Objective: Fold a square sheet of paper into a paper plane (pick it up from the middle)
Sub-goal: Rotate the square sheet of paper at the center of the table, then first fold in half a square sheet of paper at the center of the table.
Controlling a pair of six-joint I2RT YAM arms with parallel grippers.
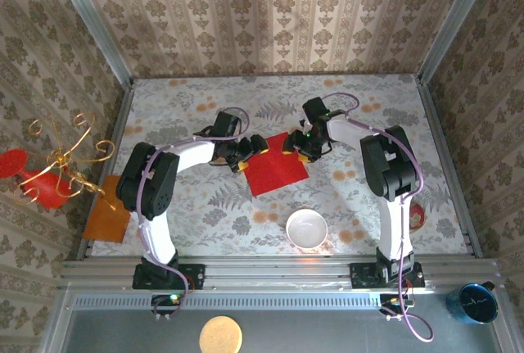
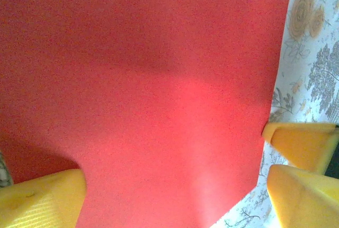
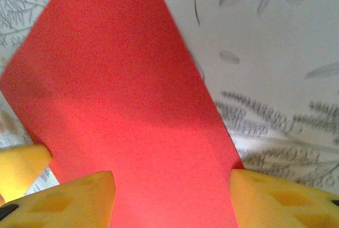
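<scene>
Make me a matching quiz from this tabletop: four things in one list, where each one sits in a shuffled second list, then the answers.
Things:
1. red paper sheet
2. white bowl
3. orange-brown board
4. blue mug

Places:
A. near edge of the table
B. middle of the table
C. off the table, past its near right corner
D. the table's left edge

Pairs: 1-B, 2-A, 3-D, 4-C

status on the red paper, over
Both open, left gripper and right gripper straddling opposite sides. Red sheet flat on table, no plane yet. Bowl apart, not in the way.
</scene>
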